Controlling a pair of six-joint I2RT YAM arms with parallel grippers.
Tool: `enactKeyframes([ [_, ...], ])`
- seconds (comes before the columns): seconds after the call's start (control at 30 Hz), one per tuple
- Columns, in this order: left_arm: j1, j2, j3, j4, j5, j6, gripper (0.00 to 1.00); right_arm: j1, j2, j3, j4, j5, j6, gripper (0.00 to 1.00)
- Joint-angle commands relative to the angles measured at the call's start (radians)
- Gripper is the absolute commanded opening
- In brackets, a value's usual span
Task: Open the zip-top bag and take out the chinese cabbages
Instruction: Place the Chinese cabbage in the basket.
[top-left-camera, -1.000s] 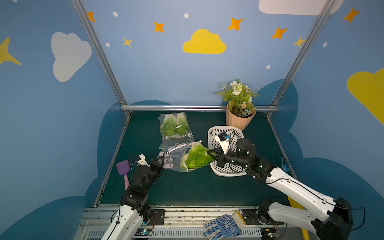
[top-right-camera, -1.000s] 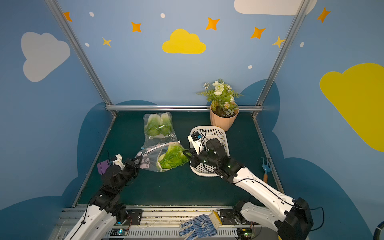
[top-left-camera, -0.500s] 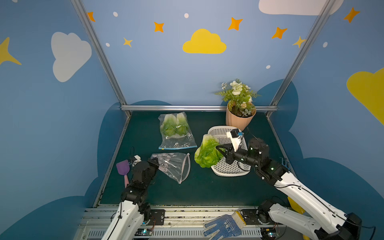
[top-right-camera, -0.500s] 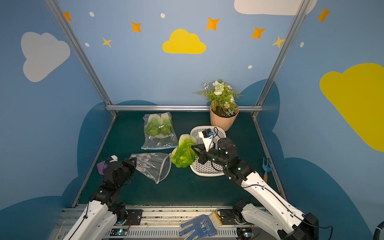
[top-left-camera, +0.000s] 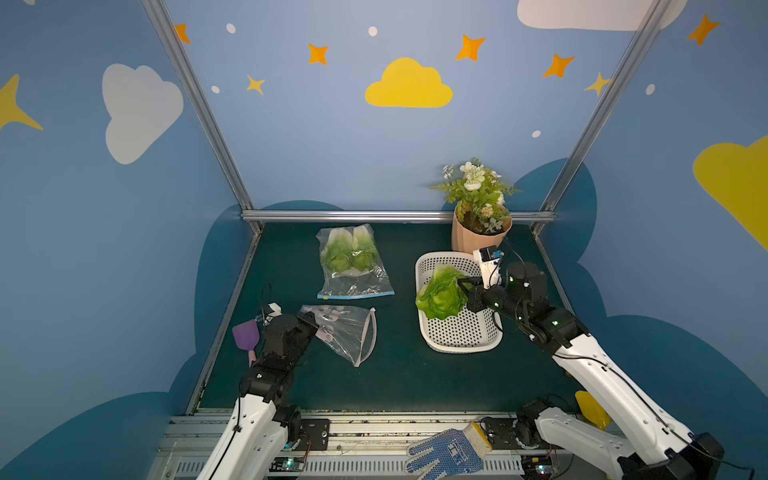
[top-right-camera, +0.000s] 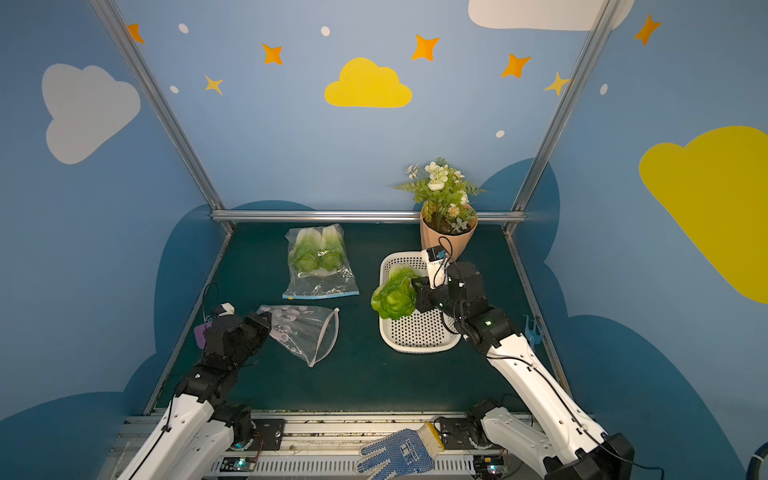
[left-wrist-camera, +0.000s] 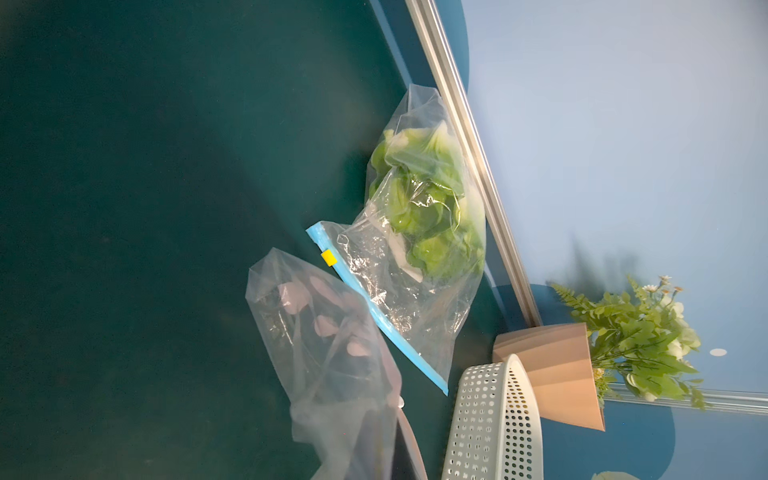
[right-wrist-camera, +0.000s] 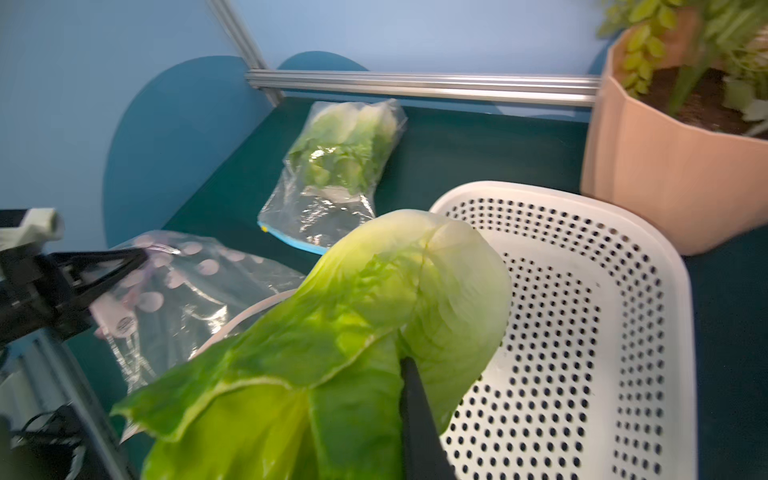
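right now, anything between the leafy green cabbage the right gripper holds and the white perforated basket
Nothing visible: the cabbage, in the right gripper, hangs over the basket's rim, and the basket's floor looks bare.

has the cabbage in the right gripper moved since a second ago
Yes. The cabbage, in the right gripper, has moved out of the open bag toward the white basket, now overlapping its rim.

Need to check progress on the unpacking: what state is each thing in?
pink-zip bag: open, empty.
blue-zip bag: apparently zipped, two cabbages inside.
held chinese cabbage: lifted above basket rim.
white basket: upright, empty where visible.
potted plant: upright.
left gripper: shut on pink-zip bag.
right gripper: shut on held chinese cabbage.
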Motion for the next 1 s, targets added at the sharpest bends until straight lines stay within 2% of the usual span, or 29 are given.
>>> enactKeyframes([
  [0.0,0.003,0.01,0.013,-0.024,0.019,0.023,0.05,-0.002,0.04,0.038,-0.04,0.171,0.032,0.0],
  [0.17,0.003,0.038,0.048,-0.033,0.031,0.048,0.05,-0.004,0.191,0.133,-0.133,0.389,0.06,0.0],
  [0.37,0.004,0.082,0.115,-0.076,0.036,0.094,0.05,-0.007,0.378,0.228,-0.158,0.532,0.09,0.0],
  [0.63,0.003,0.123,0.115,-0.026,0.099,0.058,0.05,-0.01,0.621,0.387,-0.2,0.611,0.114,0.0],
  [0.9,0.003,0.146,0.13,-0.008,0.118,0.059,0.05,-0.011,0.766,0.465,-0.213,0.619,0.14,0.0],
  [0.97,0.004,0.15,0.135,-0.011,0.119,0.063,0.05,-0.011,0.788,0.476,-0.207,0.6,0.14,0.07],
])
